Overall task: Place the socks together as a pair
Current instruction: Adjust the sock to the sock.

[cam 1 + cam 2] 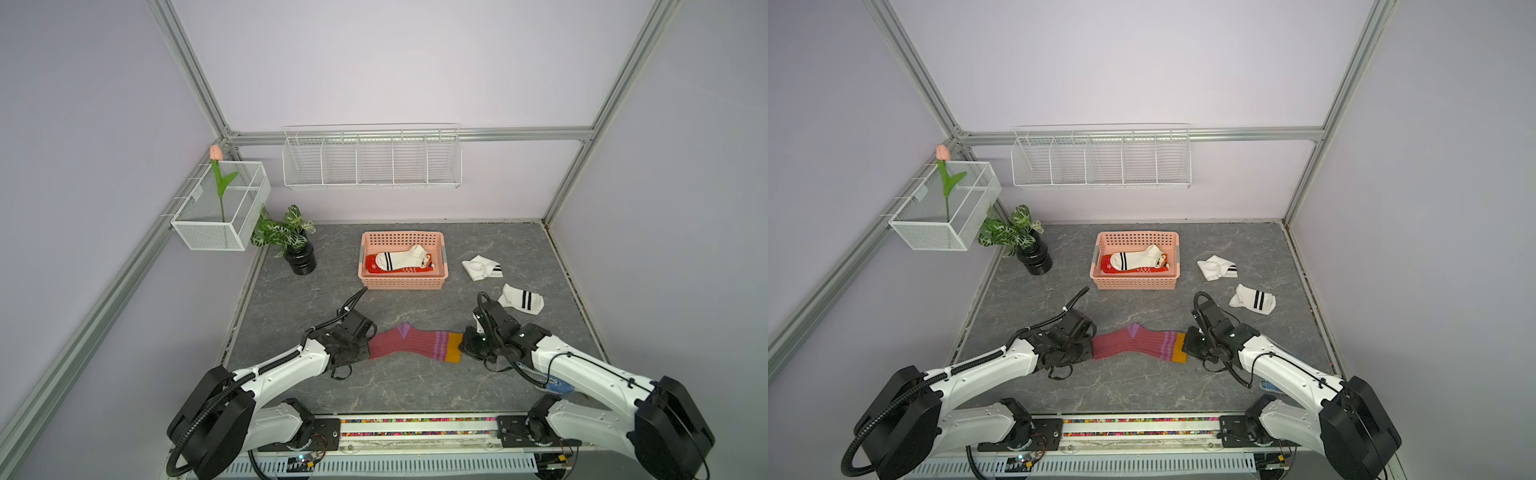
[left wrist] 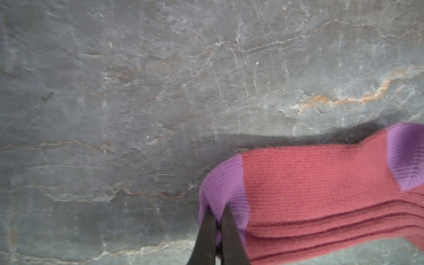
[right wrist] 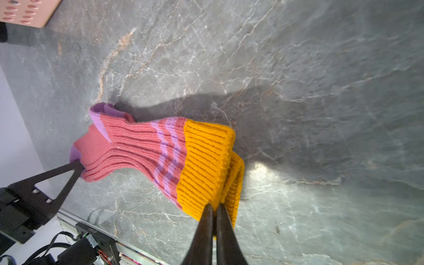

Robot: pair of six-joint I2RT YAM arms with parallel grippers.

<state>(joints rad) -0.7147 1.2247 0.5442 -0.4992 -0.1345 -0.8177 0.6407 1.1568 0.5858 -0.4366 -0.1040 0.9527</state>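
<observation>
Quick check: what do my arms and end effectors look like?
The left arm and right arm are white shells with black joints. A ribbed black hose runs along the left; thin black cables loop off the right. The left end effector and right end effector have slim, tapered black fingers.

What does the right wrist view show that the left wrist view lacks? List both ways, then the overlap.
Right wrist only: the mustard cuff pinched in the shut right tool, and a pink basket corner. Left wrist only: nothing new, just a closer look. Both: the maroon sock, its purple toe pinched in the shut left tool, the grey table.
</observation>
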